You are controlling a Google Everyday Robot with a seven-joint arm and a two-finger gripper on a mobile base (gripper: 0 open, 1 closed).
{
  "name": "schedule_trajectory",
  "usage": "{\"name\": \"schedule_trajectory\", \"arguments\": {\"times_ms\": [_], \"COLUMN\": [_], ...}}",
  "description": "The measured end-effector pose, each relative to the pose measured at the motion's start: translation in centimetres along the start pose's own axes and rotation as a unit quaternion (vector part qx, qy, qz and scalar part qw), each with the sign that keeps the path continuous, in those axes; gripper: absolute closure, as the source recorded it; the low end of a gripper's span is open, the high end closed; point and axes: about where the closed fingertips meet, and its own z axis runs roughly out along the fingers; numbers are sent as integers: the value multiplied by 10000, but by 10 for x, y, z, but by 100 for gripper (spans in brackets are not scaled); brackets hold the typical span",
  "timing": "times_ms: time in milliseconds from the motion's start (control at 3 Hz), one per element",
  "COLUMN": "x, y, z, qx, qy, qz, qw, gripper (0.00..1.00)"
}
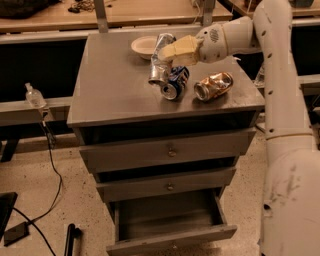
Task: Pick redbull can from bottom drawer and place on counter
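Arm (280, 75) bent over the counter (110, 90), gripper (169, 52) clasping the redbull can (157, 72).

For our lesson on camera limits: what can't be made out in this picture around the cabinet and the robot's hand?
- Camera view: the hand, above the counter's back right, grips the redbull can and hides its middle.
- Whether the can's lower end touches the counter: unclear, beside the blue can.
- The bottom drawer's front is cut off by the lower edge.

Robot lab, wooden workbenches (145, 11), floor cables (53, 172), claw (169, 53) holding the redbull can (158, 67) above the counter (112, 87)
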Motion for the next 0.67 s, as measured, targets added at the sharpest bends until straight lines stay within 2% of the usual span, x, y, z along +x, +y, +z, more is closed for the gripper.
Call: {"name": "schedule_trajectory", "arguments": {"times_ms": [333,667], "x": [39,68], "y": [1,-3], "z": [39,56], "qx": [33,-332], "qy": [160,335], "qz": [-332,-627], "qw": [9993,9969], "gripper": [100,100]}}
